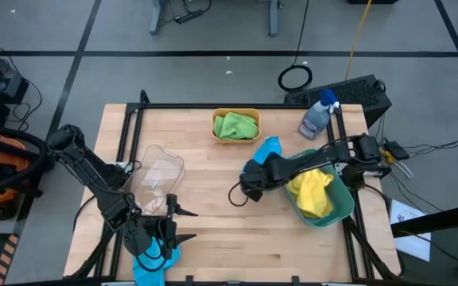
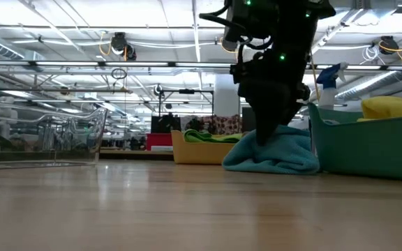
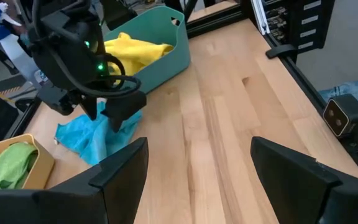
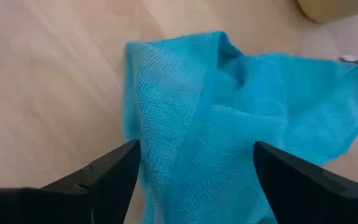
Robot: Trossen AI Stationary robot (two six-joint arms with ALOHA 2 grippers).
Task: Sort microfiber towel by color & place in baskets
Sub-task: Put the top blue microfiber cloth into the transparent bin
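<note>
Right end effector (image 4: 194, 180) spread wide, directly above blue towel (image 4: 241, 118) lying on worktop (image 1: 205, 206) beside teal basket (image 1: 342, 208); towel between fingers, nothing pinched. Left end effector (image 3: 197, 177) spread, well apart.

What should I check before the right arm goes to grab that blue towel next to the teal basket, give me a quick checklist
1. Right claw open: ok, fingers spread.
2. Right claw over the blue towel: ok, towel lies between the fingers.
3. Towel free of the teal basket: ok, it lies on the table beside it.
4. Clear basket has room: ok, looks empty.
5. Left claw out of the way: ok, open at the near edge by another blue towel.
6. Spray bottle clear of the path: ok, it stands at the far edge.
</note>
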